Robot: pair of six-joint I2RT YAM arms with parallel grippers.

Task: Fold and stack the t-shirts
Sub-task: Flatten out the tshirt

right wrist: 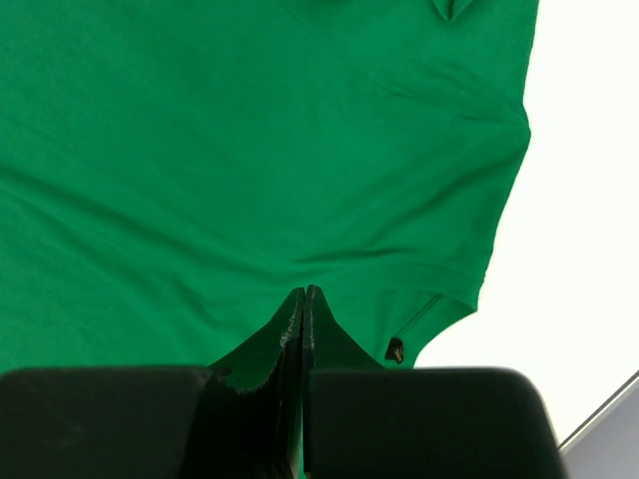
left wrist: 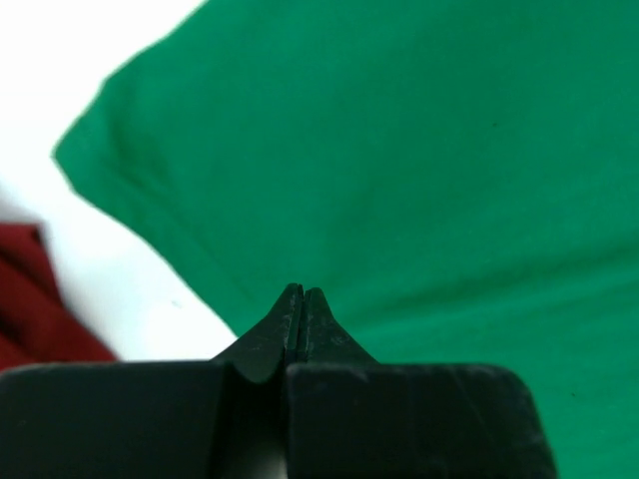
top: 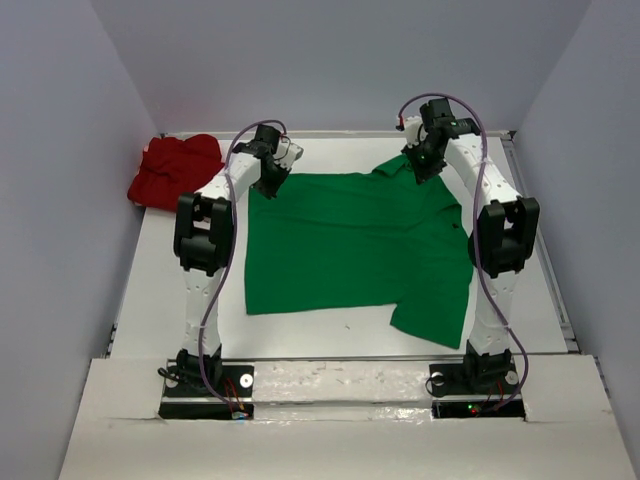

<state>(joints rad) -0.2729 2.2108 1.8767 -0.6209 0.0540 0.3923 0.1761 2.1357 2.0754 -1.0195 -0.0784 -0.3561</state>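
Seen from above: shows the green t-shirt [top: 350,245] spread almost flat over the middle of the white table [top: 160,290], with a flap reaching lower at the bottom right and a rumpled bit at the upper right; shows the red t-shirt [top: 175,170] bunched in an unfolded heap in the upper left of the frame, at the table's far left corner, apart from the green one.

Places the left gripper [top: 272,182] over the upper left corner of the green cloth and the right gripper [top: 425,162] over its upper right corner.

From the left wrist: shows black fingers [left wrist: 268,344] pressed together, with tips meeting at lower centre over the green t-shirt, a little inside its edge; bare table in the upper left, a patch of red cloth at the left edge; cannot tell of any fabric nipped between the tips.

From the right wrist: shows fingers [right wrist: 262,344] likewise pressed together, with tips at lower centre above the green cloth, well in from its edge; green over most of the frame, white table down the right side, a small dark tag [right wrist: 395,349] just right of the tips; again cannot tell of any cloth caught there.
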